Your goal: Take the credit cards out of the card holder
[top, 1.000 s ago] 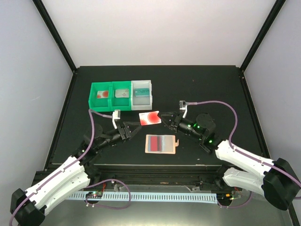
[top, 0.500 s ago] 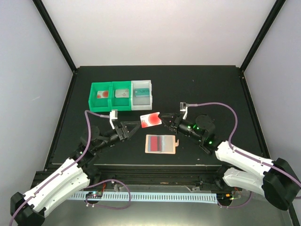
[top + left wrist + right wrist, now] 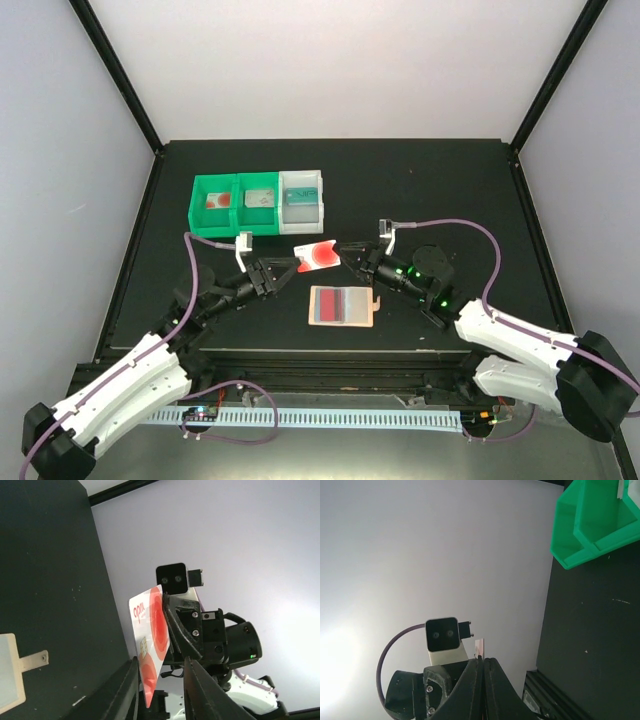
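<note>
Inside right claw (image 3: 346, 251) sits one red card (image 3: 317, 254).

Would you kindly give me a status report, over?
Right gripper shut on red card, midair. Left gripper open around its other end. Card holder lies open, unobstructed.

green two-compartment bin (image 3: 215, 227) and white bin (image 3: 304, 224) touching side by side, back-left on black table (image 3: 430, 185). pale walls (image 3: 330, 70) around, black corner posts (image 3: 118, 75).
</note>
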